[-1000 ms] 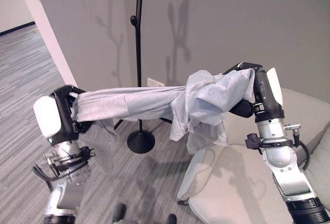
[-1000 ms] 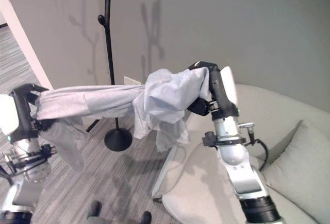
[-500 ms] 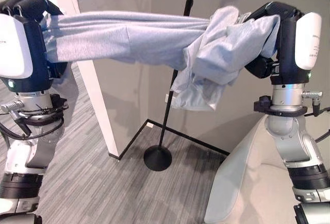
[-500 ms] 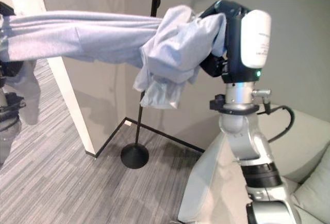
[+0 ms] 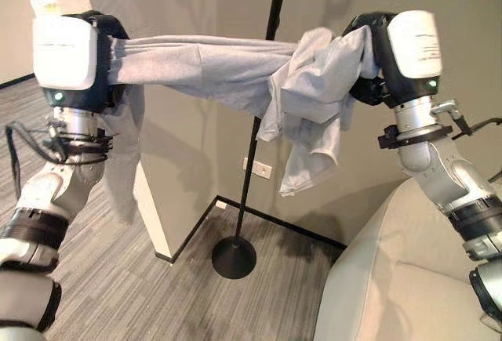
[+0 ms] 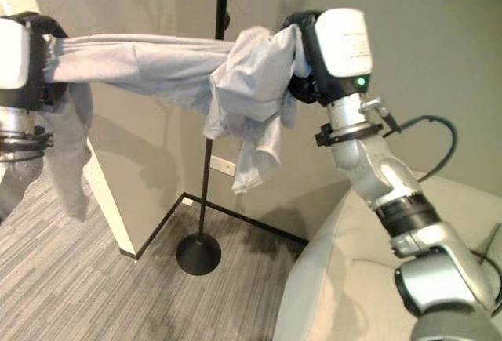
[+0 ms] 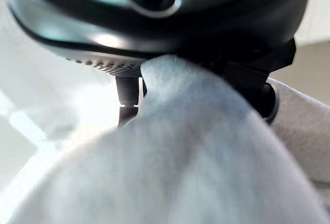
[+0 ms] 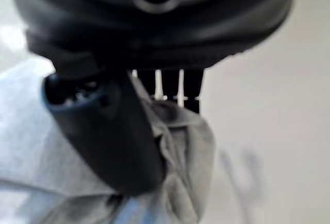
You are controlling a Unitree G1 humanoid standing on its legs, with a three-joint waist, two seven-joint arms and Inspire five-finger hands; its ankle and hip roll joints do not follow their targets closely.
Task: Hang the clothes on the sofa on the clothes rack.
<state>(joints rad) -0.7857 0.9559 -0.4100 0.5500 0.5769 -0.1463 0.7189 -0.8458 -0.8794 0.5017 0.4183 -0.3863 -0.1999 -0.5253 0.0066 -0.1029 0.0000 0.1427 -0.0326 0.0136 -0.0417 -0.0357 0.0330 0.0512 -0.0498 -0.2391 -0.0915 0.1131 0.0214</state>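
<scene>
Garment (image 5: 235, 70) clenched between both robot hands before rack (image 5: 251, 168); grey striped floor (image 5: 157, 294).

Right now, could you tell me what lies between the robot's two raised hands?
The grey garment spans from the left hand to the right hand, and the clothes rack pole stands behind it, in the left eye view.

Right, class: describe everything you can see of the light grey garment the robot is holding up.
The light grey garment looks like soft jersey cloth. It is stretched nearly level between the left hand and the right hand, both shut on it. It bunches into folds near the right hand, with an end hanging down there; another part drapes below the left hand. It passes in front of the black clothes rack pole, not yet hung.
</scene>
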